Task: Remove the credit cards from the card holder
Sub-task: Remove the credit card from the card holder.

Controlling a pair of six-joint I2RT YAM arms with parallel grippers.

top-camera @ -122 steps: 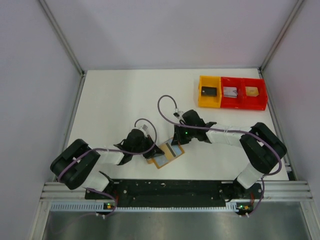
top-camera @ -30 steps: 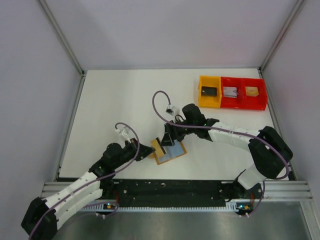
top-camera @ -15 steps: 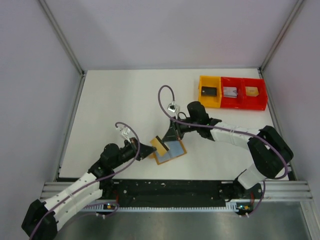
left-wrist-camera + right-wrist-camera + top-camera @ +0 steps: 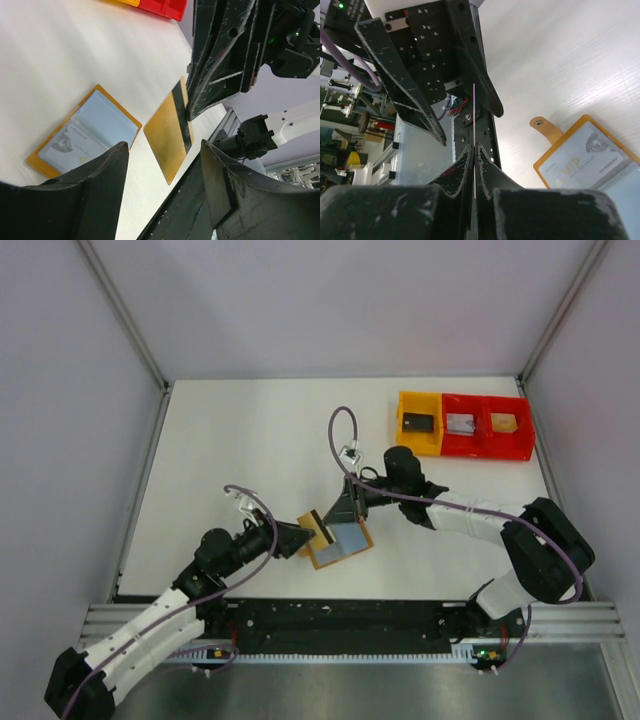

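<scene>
While pinching a gold, black-striped credit card by one edge, clamped shut at the right gripper, holding it tilted off the table. Spread wide at the left gripper, just at nine o'clock of the card, touching nothing. At four o'clock of the card, lying flat and open: the card holder, grey-blue face up. Well apart at one o'clock, yellow and red trays.

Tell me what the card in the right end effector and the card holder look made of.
Card: likely thin rigid plastic, glossy gold face with black stripe, unbent. Card holder: probably faux leather, matte tan rim; inner window looks like clear plastic.
</scene>
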